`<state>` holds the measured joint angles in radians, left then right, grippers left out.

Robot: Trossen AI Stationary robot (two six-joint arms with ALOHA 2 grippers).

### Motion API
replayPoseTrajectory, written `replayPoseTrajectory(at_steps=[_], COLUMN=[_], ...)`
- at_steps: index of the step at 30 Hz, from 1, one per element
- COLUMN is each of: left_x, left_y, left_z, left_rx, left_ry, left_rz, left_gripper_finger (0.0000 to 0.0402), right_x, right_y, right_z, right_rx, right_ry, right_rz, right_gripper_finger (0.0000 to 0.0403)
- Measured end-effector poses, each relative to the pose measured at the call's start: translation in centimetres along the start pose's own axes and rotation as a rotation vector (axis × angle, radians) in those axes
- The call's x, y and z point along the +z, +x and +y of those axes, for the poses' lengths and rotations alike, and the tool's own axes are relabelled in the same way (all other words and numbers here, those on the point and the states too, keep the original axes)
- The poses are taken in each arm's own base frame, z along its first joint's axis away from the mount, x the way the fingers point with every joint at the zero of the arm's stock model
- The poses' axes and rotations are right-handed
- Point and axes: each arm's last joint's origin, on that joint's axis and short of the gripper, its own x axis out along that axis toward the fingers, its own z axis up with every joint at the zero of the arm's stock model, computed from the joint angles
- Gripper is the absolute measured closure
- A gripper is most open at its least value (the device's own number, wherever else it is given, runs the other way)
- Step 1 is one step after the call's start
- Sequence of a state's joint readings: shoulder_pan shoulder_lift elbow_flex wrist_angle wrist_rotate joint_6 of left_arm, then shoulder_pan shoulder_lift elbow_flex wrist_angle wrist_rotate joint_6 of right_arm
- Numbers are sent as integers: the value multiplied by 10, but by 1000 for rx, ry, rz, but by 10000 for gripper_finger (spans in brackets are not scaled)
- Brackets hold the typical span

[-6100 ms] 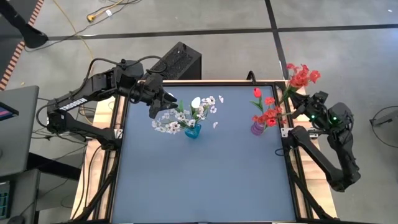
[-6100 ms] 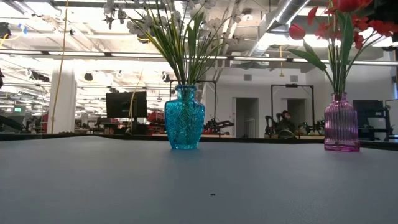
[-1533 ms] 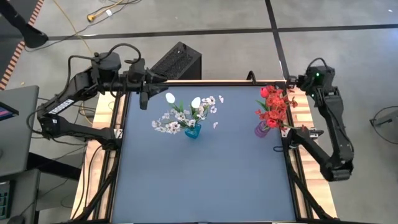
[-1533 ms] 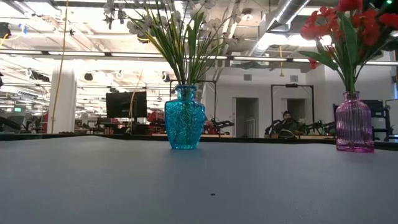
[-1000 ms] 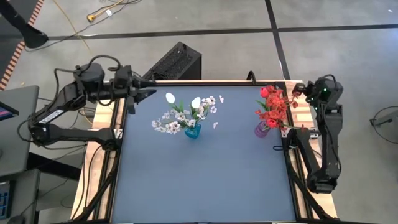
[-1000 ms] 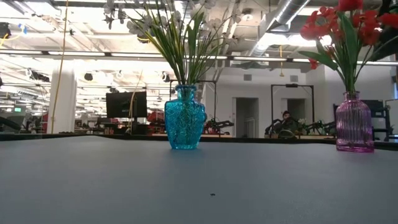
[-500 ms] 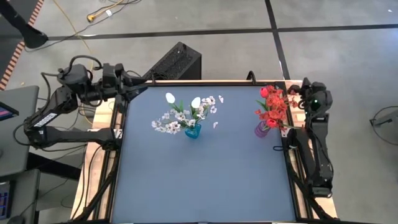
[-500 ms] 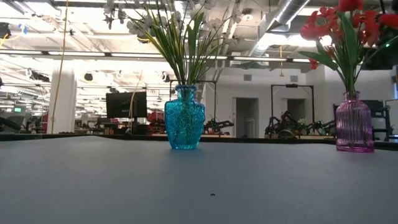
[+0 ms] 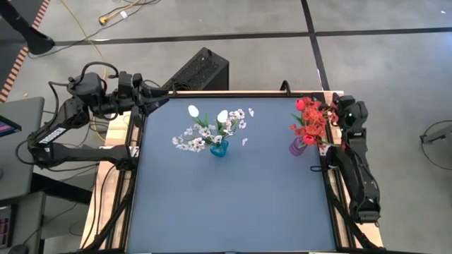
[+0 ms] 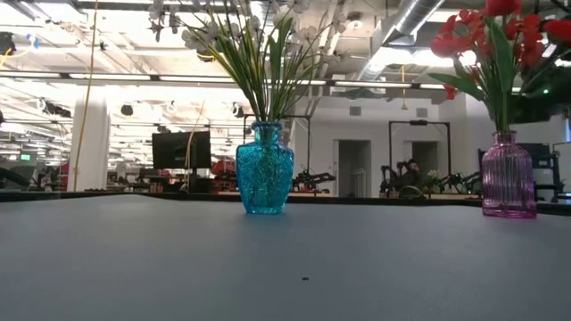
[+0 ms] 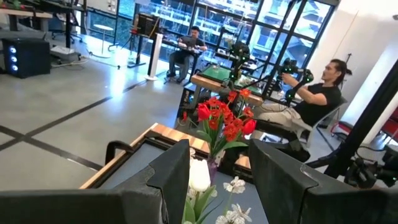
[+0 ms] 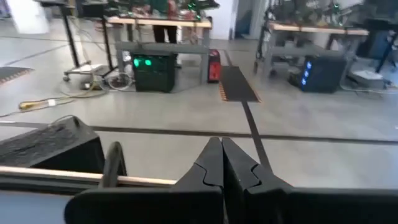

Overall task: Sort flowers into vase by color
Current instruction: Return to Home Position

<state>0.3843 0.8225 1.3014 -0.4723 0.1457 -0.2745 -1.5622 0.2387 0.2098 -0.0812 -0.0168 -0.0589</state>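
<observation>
White flowers [image 9: 210, 128] stand with their stems in a blue vase [image 9: 219, 149] on the far middle of the table; the low view shows the blue vase [image 10: 265, 169] upright. Red flowers [image 9: 311, 120] stand in a purple vase [image 9: 296, 147] near the far right edge, and the low view has the purple vase [image 10: 508, 176] too. My left gripper [image 9: 159, 103] hovers open at the far left corner, well clear of the flowers; its wrist view looks past its open fingers [image 11: 217, 180] at the red flowers [image 11: 224, 121]. My right gripper [image 9: 335, 107] is shut [image 12: 221, 155] beside the far right corner, just right of the red flowers.
A black box [image 9: 201, 69] sits on the floor beyond the table's far edge. The table's blue top [image 9: 233, 204] lies bare in front of both vases. Seated people [image 11: 317, 99] show in the room behind, far from the table.
My left arm has drawn back toward the table's left far corner, its gripper staying open. My right arm has folded lower along the right edge, its wrist shifting slightly toward the red flowers. The blue vase has stayed put, but the purple vase has shifted a little right and the red flowers have moved.
</observation>
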Motion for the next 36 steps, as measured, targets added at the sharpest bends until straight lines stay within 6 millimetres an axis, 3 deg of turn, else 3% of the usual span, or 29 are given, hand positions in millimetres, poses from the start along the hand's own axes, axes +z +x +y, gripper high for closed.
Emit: replayPoseTrajectory(at_steps=[9,18,27,32,36], left_x=[0,-1,-1,-1,-1], left_y=[1,0,0,1,0], left_z=[0,-1,-1,-1,-2], left_rx=[-4,-29,-49,-50,-66], left_ry=[-6,2,30,68,97], left_rz=[3,17,23,23,19], left_gripper_finger=[247,247,247,247,247], right_x=[-27,-29,-32,-33,-33], right_y=[5,-1,-10,-15,-18], right_z=[6,10,25,41,50], right_rx=[94,121,398,699,783], right_ry=[5,2,167,167,152], right_rz=[57,24,71,64,60], right_gripper_finger=[387,387,387,387,387])
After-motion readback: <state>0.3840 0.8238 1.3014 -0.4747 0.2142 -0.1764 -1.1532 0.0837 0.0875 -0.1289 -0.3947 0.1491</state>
